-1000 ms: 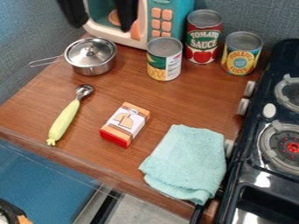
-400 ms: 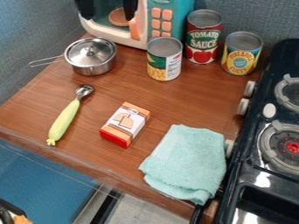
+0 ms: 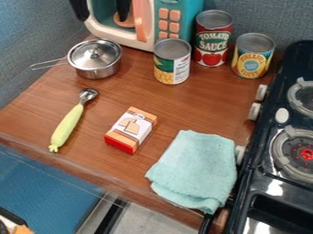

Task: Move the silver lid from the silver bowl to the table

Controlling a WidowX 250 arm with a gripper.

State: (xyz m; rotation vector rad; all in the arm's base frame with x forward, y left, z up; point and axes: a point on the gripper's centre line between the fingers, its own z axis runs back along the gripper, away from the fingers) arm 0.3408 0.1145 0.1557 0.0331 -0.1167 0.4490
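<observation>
Lid [image 3: 83, 56], silver, knobbed: seated on the silver bowl [image 3: 101, 72], far left of the worktop [image 3: 202, 103]. End effector [image 3: 103, 19], black: released, its two fingers apart, at the top edge before the toy microwave [image 3: 164, 3]. Cans [image 3: 173, 64], three: upright, right of the bowl. Spoon [image 3: 67, 125], yellow-green handle. Box [image 3: 131, 130], small. Cloth [image 3: 196, 169], pale teal, folded: beside the stove [image 3: 260, 164].

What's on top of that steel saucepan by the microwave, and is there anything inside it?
The silver lid sits on top of the steel saucepan. It covers the opening, so whether anything is inside can't be seen.
</observation>
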